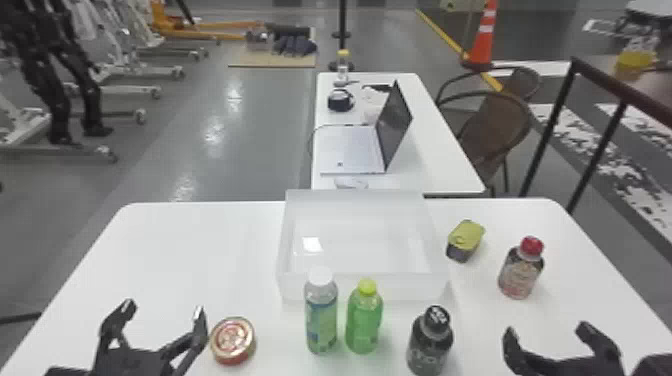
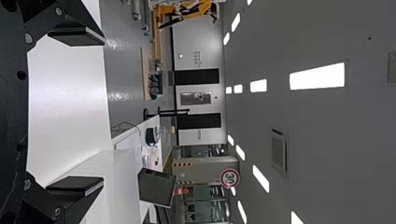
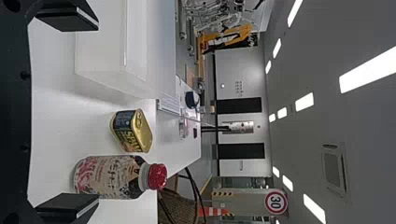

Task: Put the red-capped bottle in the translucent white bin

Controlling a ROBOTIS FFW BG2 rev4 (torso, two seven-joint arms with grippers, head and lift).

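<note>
Red-capped bottle [image 1: 519, 276] upright on desk [image 1: 200, 250], near three o'clock from translucent white bin [image 1: 362, 287], robot facing twelve. Right pincer [image 1: 547, 330] wide, empty, bottle at its eleven; left pincer [image 1: 164, 309] wide too. Bottle probably heavyish, slick, slightly squeezable; best gripped mid-body, below cap [image 1: 532, 245].

Head view: left gripper [image 1: 164, 306], right gripper [image 1: 546, 328] and black-capped bottle's [image 1: 430, 342] base cut off by bottom edge | near wall of translucent white bin [image 1: 402, 287] partly hidden by white-capped bottle [image 1: 321, 315] and green bottle [image 1: 364, 320]; bottles' print blurred | right wrist view: bin cropped
</note>
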